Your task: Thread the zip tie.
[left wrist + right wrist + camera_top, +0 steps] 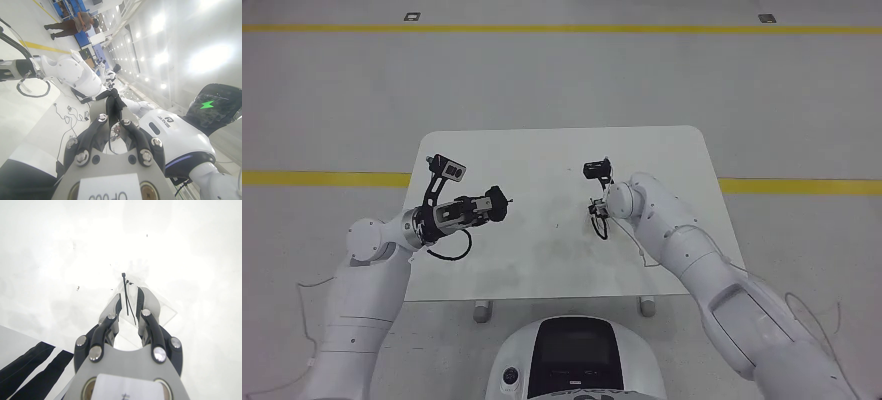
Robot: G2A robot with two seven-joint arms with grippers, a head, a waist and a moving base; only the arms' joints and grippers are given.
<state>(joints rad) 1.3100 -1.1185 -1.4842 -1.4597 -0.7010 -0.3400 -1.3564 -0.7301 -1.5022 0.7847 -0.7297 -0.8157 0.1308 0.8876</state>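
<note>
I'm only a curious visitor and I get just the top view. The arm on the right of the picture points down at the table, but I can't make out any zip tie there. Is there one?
Observer: Yes. Two black zip ties lie crossed on the table, straight below the jaws of the right arm.
Visitor: Has it grabbed one?
Observer: No. Those jaws stand open, with both ties lying between them on what looks like a clear sheet.
Visitor: And the other arm?
Observer: The left arm has its jaws shut; whether they pinch anything, I cannot tell.
</note>
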